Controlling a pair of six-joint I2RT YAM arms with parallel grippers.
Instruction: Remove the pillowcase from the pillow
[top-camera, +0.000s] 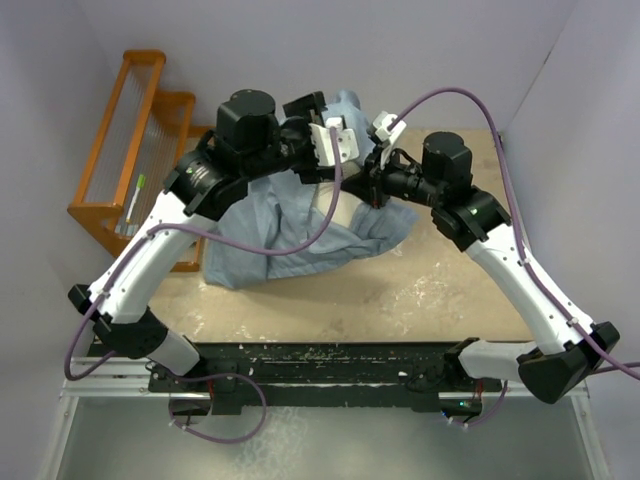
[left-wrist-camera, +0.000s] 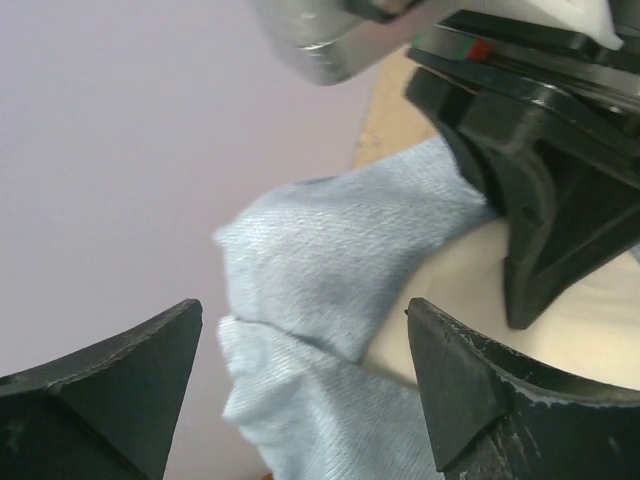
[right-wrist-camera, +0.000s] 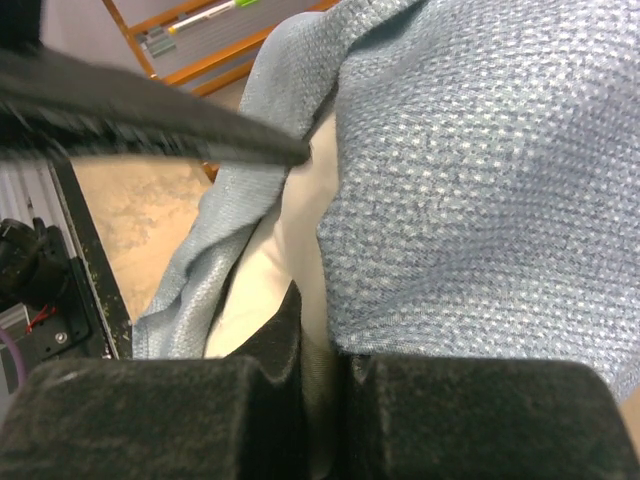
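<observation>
The pillowcase (top-camera: 280, 240) hangs as a bunched dusty blue-grey mass above the middle back of the table. The cream pillow (top-camera: 338, 215) shows through its opening. My left gripper (top-camera: 345, 170) is open above the opening. In the left wrist view (left-wrist-camera: 303, 310) a blue fold of the pillowcase (left-wrist-camera: 330, 250) sits between its spread fingers, with the pillow (left-wrist-camera: 450, 300) to the right. My right gripper (top-camera: 367, 195) is shut on a pinch of the cream pillow (right-wrist-camera: 300, 200), seen in the right wrist view (right-wrist-camera: 325, 350). The pillowcase (right-wrist-camera: 480, 180) hangs beside it.
An orange wooden rack (top-camera: 130, 160) stands at the back left, also in the right wrist view (right-wrist-camera: 200, 30). White walls close the back and sides. The beige tabletop (top-camera: 430, 290) lies in front of the cloth. The two grippers are close together.
</observation>
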